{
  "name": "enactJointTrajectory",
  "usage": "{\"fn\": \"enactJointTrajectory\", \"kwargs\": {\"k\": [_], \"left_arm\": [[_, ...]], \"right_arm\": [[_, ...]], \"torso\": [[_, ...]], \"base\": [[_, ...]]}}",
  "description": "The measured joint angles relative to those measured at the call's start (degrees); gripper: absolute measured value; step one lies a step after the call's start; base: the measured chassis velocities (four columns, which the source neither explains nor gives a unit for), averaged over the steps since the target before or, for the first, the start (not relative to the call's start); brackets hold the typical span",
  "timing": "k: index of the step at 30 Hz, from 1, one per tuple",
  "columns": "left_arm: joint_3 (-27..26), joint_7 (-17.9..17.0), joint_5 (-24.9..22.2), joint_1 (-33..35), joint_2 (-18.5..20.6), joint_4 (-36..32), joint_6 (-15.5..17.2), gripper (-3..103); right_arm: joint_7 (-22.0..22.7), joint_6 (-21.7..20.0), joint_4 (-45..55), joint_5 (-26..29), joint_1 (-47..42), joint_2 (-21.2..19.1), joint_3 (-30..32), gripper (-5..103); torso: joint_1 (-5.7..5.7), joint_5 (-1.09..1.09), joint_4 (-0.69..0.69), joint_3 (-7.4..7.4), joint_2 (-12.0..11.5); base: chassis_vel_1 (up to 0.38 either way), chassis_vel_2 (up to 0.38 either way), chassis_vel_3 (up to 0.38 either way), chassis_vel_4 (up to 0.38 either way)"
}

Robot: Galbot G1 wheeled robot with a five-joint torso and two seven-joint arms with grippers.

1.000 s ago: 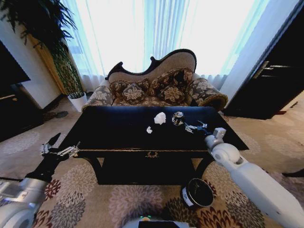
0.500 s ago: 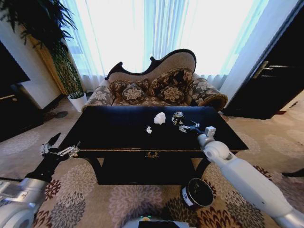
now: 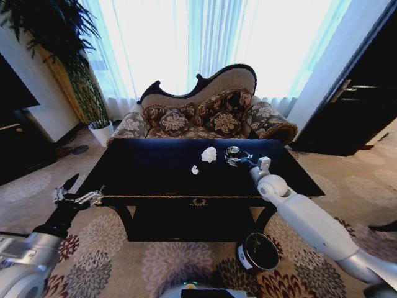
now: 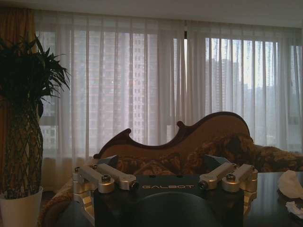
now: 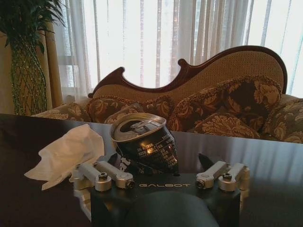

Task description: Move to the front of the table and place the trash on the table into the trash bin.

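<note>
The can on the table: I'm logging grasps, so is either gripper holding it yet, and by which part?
Nothing is held. The right gripper is open, its fingers on either side of the can but not closed on it. The left gripper is open beside the table.

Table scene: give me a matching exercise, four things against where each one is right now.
Things:
1. drink can
2. paper wad
3. trash bin
4. left claw

Places:
A. on the carpet by the table's front right leg
B. off the table's front left corner
C. on the tabletop, between the right claw's open fingers
D. on the tabletop, just left of the can

Pairs: 1-C, 2-D, 3-A, 4-B
</note>
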Motion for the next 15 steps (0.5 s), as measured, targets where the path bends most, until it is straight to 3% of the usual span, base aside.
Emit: {"fn": "enactJointTrajectory", "kwargs": {"k": [3,5,9,11,14,15], "left_arm": [[0.0,0.0,0.0,0.0,0.0,0.0,0.0,100],[0.0,0.0,0.0,0.0,0.0,0.0,0.0,100],[0.0,0.0,0.0,0.0,0.0,0.0,0.0,100],[0.0,0.0,0.0,0.0,0.0,0.0,0.0,100],[0.0,0.0,0.0,0.0,0.0,0.0,0.0,100],[0.0,0.0,0.0,0.0,0.0,0.0,0.0,100]], "right_arm": [[-0.1,0.3,-0.1,-0.2,0.1,0.3,-0.2,81],[-0.1,0.4,-0.1,-0.2,0.1,0.4,-0.2,81],[-0.1,0.6,0.4,-0.3,-0.4,0.5,0.0,59],[-0.1,0.7,0.5,-0.3,-0.5,0.5,0.1,59],[-0.1,0.9,1.1,-0.3,-1.1,0.6,0.6,42],[-0.1,0.9,1.1,-0.3,-1.2,0.6,0.7,42]], "torso": [[-0.01,0.00,0.00,0.00,0.0],[0.00,0.00,0.00,0.00,0.0],[0.00,0.00,0.00,0.00,0.0],[0.00,0.00,0.00,0.00,0.0],[-0.01,0.00,0.00,0.00,0.0],[0.00,0.00,0.00,0.00,0.0]], "base": [[0.000,0.000,0.000,0.000],[0.000,0.000,0.000,0.000],[0.000,0.000,0.000,0.000],[0.000,0.000,0.000,0.000],[0.000,0.000,0.000,0.000],[0.000,0.000,0.000,0.000]]}}
